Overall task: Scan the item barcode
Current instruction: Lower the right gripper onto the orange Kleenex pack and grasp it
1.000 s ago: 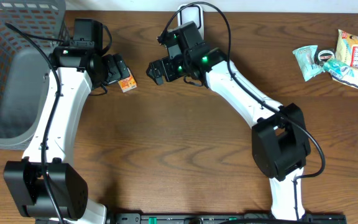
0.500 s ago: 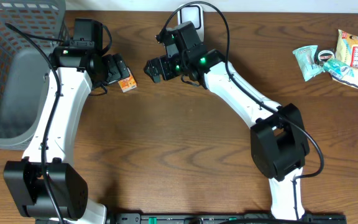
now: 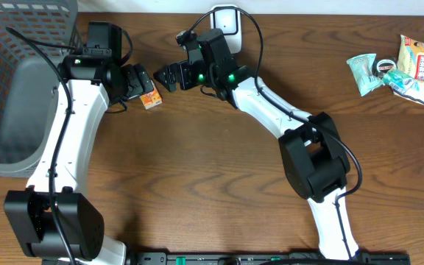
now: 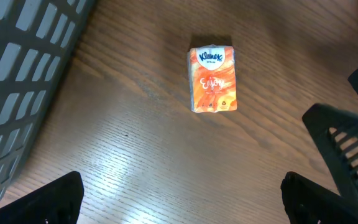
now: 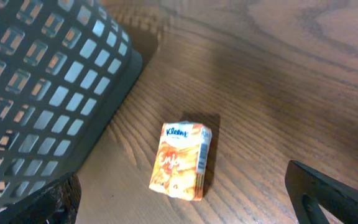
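"Left gripper (image 3: 137,82)?"
"Jaws wide open and empty. The pack (image 3: 151,99) lies flat on the table (image 3: 197,162) just ahead of it, near the basket (image 3: 6,44)."
"Right gripper (image 3: 165,77)?"
"Wide open too, holding nothing, close on the pack's other side."

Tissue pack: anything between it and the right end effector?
Nothing visible. Only bare table separates the open right end effector from the tissue pack; the left end effector hovers on the pack's other side.
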Robot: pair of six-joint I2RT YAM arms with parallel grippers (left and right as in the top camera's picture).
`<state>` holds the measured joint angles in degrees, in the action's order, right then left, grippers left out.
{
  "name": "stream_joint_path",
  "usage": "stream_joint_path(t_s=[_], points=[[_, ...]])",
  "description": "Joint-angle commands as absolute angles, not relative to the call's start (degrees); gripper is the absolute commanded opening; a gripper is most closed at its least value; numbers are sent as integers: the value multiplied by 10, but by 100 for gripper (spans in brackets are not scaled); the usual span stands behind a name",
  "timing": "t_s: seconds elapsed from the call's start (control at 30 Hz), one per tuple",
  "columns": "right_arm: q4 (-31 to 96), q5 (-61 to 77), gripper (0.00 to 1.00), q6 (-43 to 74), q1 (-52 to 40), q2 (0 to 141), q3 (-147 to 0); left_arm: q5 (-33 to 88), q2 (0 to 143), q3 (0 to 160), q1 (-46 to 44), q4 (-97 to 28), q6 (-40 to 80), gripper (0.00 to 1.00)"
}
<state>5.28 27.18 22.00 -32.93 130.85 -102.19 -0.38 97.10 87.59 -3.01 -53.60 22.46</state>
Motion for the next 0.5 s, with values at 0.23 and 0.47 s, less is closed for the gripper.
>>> stream_joint_path(t_s=[0.23,0.47], points=[[14,188,93,257,-368,1356,-1019,-11,974,879,-28,-538,221,100],[-17,185,80,283,-369,1389,-1019,-11,974,879,-28,-538,221,100]])
